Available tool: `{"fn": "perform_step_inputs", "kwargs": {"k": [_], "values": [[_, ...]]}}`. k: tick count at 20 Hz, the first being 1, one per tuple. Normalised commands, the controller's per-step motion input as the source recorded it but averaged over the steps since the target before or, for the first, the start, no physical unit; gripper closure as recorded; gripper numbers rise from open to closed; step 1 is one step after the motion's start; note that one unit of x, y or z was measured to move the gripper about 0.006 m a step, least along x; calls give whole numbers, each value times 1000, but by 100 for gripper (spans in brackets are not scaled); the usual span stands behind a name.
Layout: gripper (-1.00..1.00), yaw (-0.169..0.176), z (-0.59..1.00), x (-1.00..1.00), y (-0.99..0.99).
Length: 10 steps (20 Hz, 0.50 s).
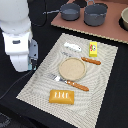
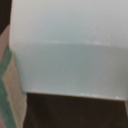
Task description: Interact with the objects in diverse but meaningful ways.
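The tan plate (image 1: 72, 68) lies at the centre of the exterior view, on a woven placemat (image 1: 35, 85) that covers the dark surface (image 1: 107, 107).

- One piece of orange-handled cutlery (image 1: 75, 84), a fork, lies just below the plate, tines toward the frame's left.
- A second orange-handled piece (image 1: 91, 61) lies just right of the plate's upper edge.
- The small yellow packet with red marks (image 1: 93, 48) sits above that piece, near the mat's upper right corner.
- The white elongated piece (image 1: 72, 47) lies upper left of the packet, apart from it.
- The orange rectangular block (image 1: 61, 96) rests near the mat's lower edge, below the fork.

My arm (image 1: 17, 37) stands at the left of the frame, beside the mat. My tool is distinguishable there.

In the wrist view a pale blue flat-sided body (image 2: 65, 55) fills most of the frame, very close to the lens. My tool is clenched on that body.

Two grey pots (image 1: 85, 12) stand on a brown board (image 1: 112, 32) at the upper right.
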Motion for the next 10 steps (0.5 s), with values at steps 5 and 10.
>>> {"fn": "perform_step_inputs", "kwargs": {"k": [5, 10], "values": [[100, 0, 961, 294, -8], [100, 0, 779, 555, -141]]}}
